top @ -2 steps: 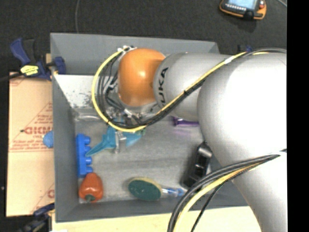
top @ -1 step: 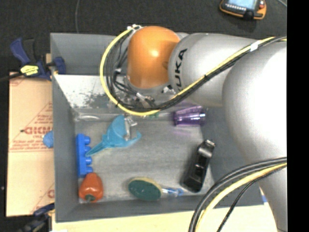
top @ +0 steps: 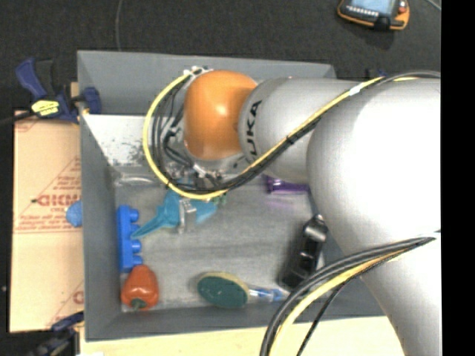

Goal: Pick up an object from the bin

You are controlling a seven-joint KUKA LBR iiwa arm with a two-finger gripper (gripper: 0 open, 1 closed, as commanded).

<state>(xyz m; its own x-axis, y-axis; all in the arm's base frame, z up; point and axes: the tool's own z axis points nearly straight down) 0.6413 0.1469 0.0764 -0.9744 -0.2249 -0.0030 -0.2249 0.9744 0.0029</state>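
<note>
Grey metal flooring of the bin (top: 237, 245) carried a sparse scatter of small things. My arm entered from the right of the view, with its orange wrist cover (top: 215, 113) over the bin's upper-left part. My hand (top: 187, 211) hung just below that cover, at the right end of a teal plastic piece (top: 159, 221). Whether the hand was released or clenched could not be told, nor whether it touched the piece. The teal piece lay with its long axis slanting from the hand down and to the left. Its far tip was just beside a blue studded block (top: 126, 237) set along the left wall. By my judgement, the coming move turned on closing across that axis at the near end, clear of the block. An orange-red toy pepper (top: 139, 288), a green oval brush (top: 223, 291), a black block (top: 304, 254) and a purple piece (top: 286, 187) lay apart from the hand.
</note>
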